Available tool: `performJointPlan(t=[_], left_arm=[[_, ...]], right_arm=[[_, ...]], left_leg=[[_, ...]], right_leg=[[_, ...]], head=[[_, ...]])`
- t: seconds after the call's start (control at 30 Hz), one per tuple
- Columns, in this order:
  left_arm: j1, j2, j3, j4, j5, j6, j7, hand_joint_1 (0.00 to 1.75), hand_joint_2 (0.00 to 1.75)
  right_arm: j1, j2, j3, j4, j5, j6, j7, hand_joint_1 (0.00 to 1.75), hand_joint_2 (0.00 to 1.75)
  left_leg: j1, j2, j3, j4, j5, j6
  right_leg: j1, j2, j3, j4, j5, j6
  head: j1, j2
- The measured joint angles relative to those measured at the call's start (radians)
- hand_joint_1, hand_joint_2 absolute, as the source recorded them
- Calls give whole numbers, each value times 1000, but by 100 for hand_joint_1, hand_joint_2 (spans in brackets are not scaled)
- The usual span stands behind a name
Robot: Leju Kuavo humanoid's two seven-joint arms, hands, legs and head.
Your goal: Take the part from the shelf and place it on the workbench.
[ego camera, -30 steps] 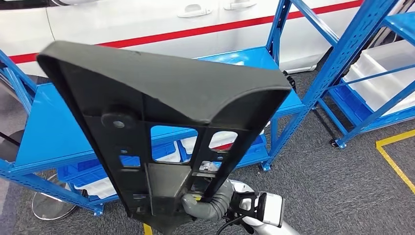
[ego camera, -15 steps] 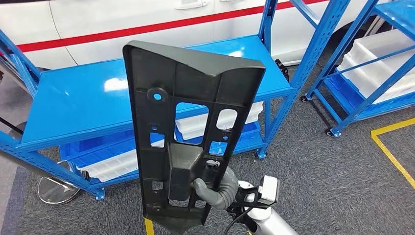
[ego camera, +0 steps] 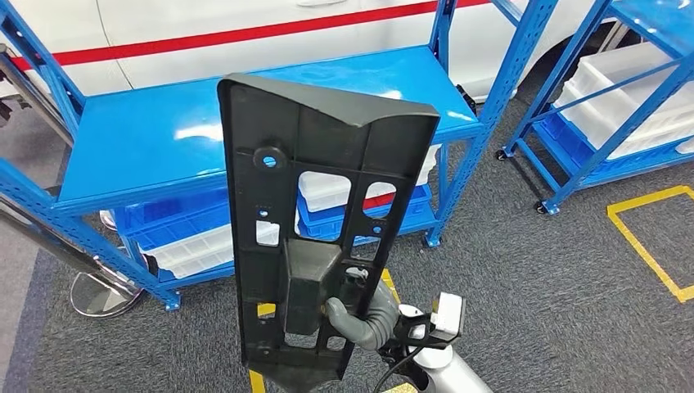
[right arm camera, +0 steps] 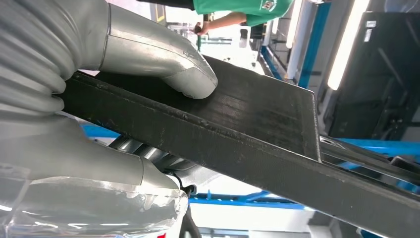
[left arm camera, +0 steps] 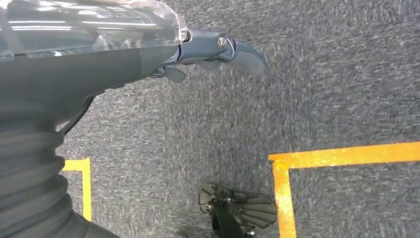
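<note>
Head view: the right robot hand [ego camera: 353, 315] grips the black plastic part [ego camera: 315, 221] near its lower end, holding it upright over grey carpet [ego camera: 532, 278] marked with yellow tape [ego camera: 646, 246]. The part is flat, ribbed, with cut-out windows. Beyond it stands a blue metal shelf [ego camera: 164, 147] with glossy decks, white bins [ego camera: 196, 250] below. The left robot hand [left arm camera: 218, 49] hangs over the carpet, fingers loose, holding nothing.

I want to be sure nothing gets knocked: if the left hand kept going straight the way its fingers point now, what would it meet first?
Probably the carpeted floor. In the left wrist view the left hand hangs empty over the grey carpet, fingers pointing mostly down at it. No object lies in that line; yellow floor tape lies off to one side. Depth is uncertain.
</note>
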Motion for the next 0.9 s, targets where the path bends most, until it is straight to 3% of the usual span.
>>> performJointPlan(t=[0.03,0.07,0.13,0.2,0.27,0.3,0.33,0.4,0.43,0.47,0.53,0.57,0.63,0.67,0.7,0.73,0.8,0.83,0.87,0.9], left_arm=[[-1,0,0,0,-4,-1,-1,0,175],[-1,0,0,0,-6,-2,-1,0,175],[-1,1,0,0,-8,-3,-1,0,175],[1,2,0,0,-9,-4,0,0,175],[1,2,0,0,-10,-4,0,0,175],[1,2,-1,0,-10,-5,0,0,175],[0,2,-1,0,-11,-5,0,0,175],[-1,4,-1,0,-13,-5,2,0,175],[-1,5,-1,0,-16,-4,5,0,175],[-3,7,-1,0,-18,-4,7,0,175],[-7,13,-1,0,-25,-6,11,0,175],[-9,15,-1,0,-30,-8,12,0,175],[-10,20,-2,0,-40,-13,15,0,175],[-10,22,-2,0,-43,-15,17,0,175],[-10,24,-3,0,-45,-17,18,0,175],[-11,25,-4,0,-45,-18,19,0,175],[-12,28,-6,0,-46,-19,19,0,175],[-12,28,-7,0,-47,-19,19,0,175],[-12,28,-8,0,-47,-19,19,0,175],[-12,29,-8,0,-48,-20,19,0,175]], right_arm=[[0,1,-1,-5,2,0,0,175,175],[0,2,-2,-11,1,2,0,175,175],[2,2,-2,-16,0,7,0,175,175],[3,5,-2,-18,1,9,0,175,175],[4,9,-2,-21,1,10,0,175,175],[5,9,-2,-21,1,11,0,175,175],[5,10,-2,-23,1,13,0,175,175],[9,10,-2,-36,6,22,0,175,175],[11,10,-2,-53,17,20,0,175,175],[13,10,-2,-82,37,5,0,175,175],[16,6,4,-161,86,-66,0,175,175],[16,1,11,-203,105,-111,0,175,175],[15,-11,30,-270,121,-177,0,175,175],[16,-18,40,-296,124,-194,0,175,175],[17,-25,48,-317,126,-202,0,175,175],[18,-31,54,-335,127,-205,0,175,175],[19,-40,65,-362,128,-206,0,175,175],[20,-44,69,-372,128,-206,0,175,175],[20,-48,73,-379,128,-207,0,175,175],[21,-51,76,-386,128,-207,0,175,175]], left_leg=[[-1,-1,-7,6,7,-6],[-2,-1,-12,7,14,-12],[1,-3,-21,8,21,-25],[5,-6,-41,51,-38,-35],[7,-6,-68,157,-142,-39],[8,-6,-76,218,-174,-40],[7,-6,-76,265,-182,-39],[6,-6,-37,276,-130,-33],[5,-7,7,230,-99,-27],[2,-7,64,158,-88,-20],[-4,-7,164,6,-114,-10],[-8,-8,187,-38,-128,-7],[-8,-5,184,-61,-119,-2],[-6,-3,174,-63,-106,3],[-3,-1,162,-66,-91,9],[-2,2,148,-66,-77,14],[-5,3,112,-58,-52,20],[-6,4,92,-51,-42,20],[-6,4,72,-43,-32,19],[-6,5,51,-34,-24,18]], right_leg=[[2,1,32,-52,-19,-6],[6,2,44,-79,-30,-13],[6,0,31,-87,-17,-31],[4,-3,7,-91,7,-50],[7,-4,-22,-90,31,-58],[10,-5,-38,-89,43,-59],[12,-5,-55,-87,56,-59],[17,-6,-91,-82,79,-58],[19,-5,-106,-79,90,-57],[22,-5,-118,-76,100,-55],[24,-6,-131,-74,120,-48],[24,-7,-134,-76,130,-42],[20,-7,-139,-81,148,-31],[20,-4,-145,-75,135,-25],[20,-1,-155,-55,104,-20],[19,2,-168,-15,53,-15],[14,3,-194,111,-44,-8],[12,3,-201,172,-62,-5],[11,2,-197,211,-54,-3],[9,2,-177,216,-28,-3]], head=[[0,0],[0,0],[0,0],[0,0],[0,0],[0,0],[0,0],[0,0],[0,0],[0,0],[0,0],[0,0],[0,0],[0,0],[0,0],[0,0],[0,0],[0,0],[0,0],[0,0]])
